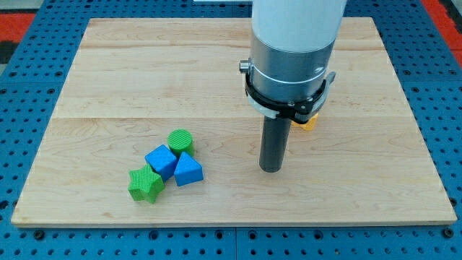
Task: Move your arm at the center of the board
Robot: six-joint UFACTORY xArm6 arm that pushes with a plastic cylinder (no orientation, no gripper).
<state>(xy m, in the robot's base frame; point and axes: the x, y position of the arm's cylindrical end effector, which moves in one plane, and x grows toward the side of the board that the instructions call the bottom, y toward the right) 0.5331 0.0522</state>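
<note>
My tip rests on the wooden board, a little right of and below the board's middle. The dark rod hangs from the large white and grey arm body. A cluster of blocks lies to the tip's left: a green cylinder, a blue cube, a blue triangular block and a green star-shaped block. They touch one another. A yellow block shows partly behind the arm, up and right of the tip.
The board lies on a blue perforated table. A red patch shows at the view's top left corner.
</note>
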